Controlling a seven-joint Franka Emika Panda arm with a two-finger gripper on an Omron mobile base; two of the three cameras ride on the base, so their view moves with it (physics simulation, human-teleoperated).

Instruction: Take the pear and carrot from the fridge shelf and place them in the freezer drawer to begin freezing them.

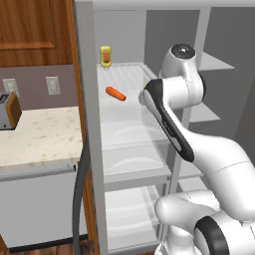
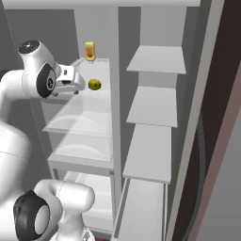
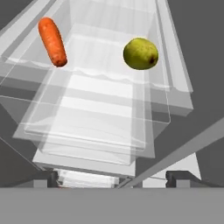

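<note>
Open fridge, ribbed pale shelf [image 3: 109, 52] | gripper [image 3: 114, 178] open, empty | round yellow-green pear [image 3: 140, 53] at 1 o'clock, nearer | tapered orange carrot [image 3: 52, 41] at 11 o'clock, lengthwise

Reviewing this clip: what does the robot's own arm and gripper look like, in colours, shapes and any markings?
The arm has glossy white, rounded, tube-like links with dark grey to black bands and round caps at the joints. No cables or printed markings are visible. The gripper has a white boxy body in the right base view and ends in two small dark, blocky finger tips.
</note>
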